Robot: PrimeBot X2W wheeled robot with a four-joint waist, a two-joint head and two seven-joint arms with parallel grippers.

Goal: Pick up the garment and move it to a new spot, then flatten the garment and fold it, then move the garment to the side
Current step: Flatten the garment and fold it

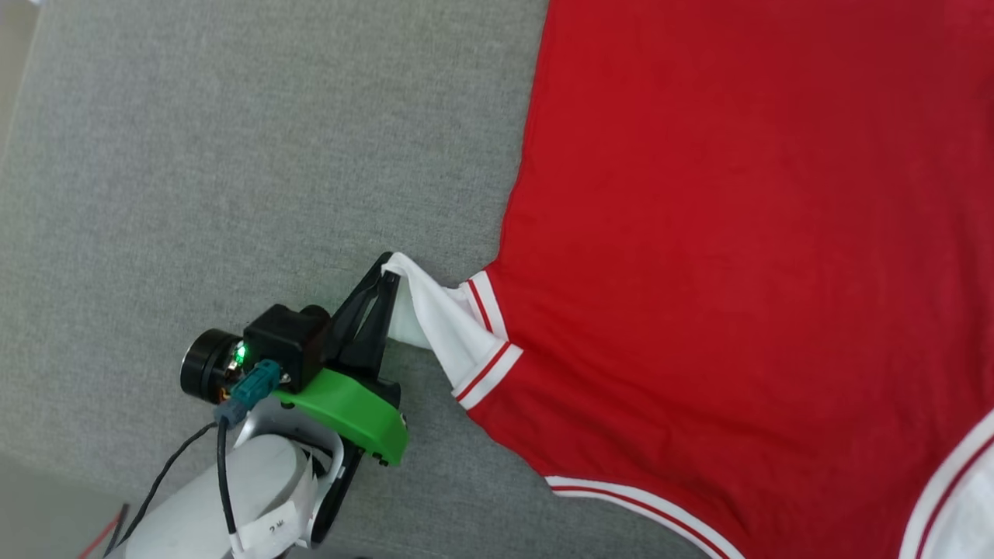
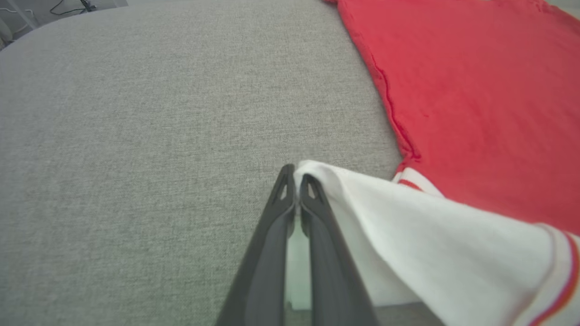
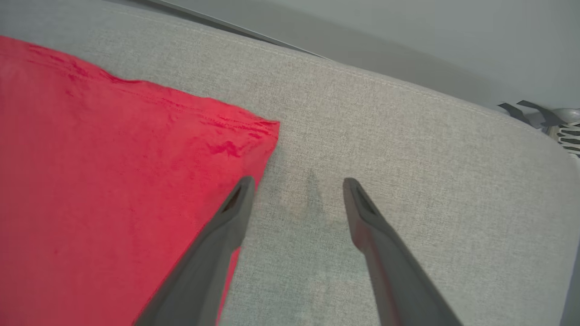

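The garment (image 1: 738, 248) lies spread on the grey fabric surface, plain red side up, with striped trim at its sleeve openings. Its white sleeve (image 1: 443, 326) is drawn out to the left and lifted. My left gripper (image 1: 388, 268) is shut on that sleeve's tip; in the left wrist view the white sleeve (image 2: 408, 226) drapes over the pinched left gripper (image 2: 295, 174), with the garment's red body (image 2: 476, 90) beyond. My right gripper (image 3: 297, 183) stands open above the surface, just off a corner of the garment (image 3: 113, 181). The lettering is hidden.
The grey cushioned surface (image 1: 233, 155) stretches wide to the left of the garment. Its rounded far edge (image 3: 408, 86) shows in the right wrist view, with a wall behind and some dark equipment (image 3: 553, 122) at the far right.
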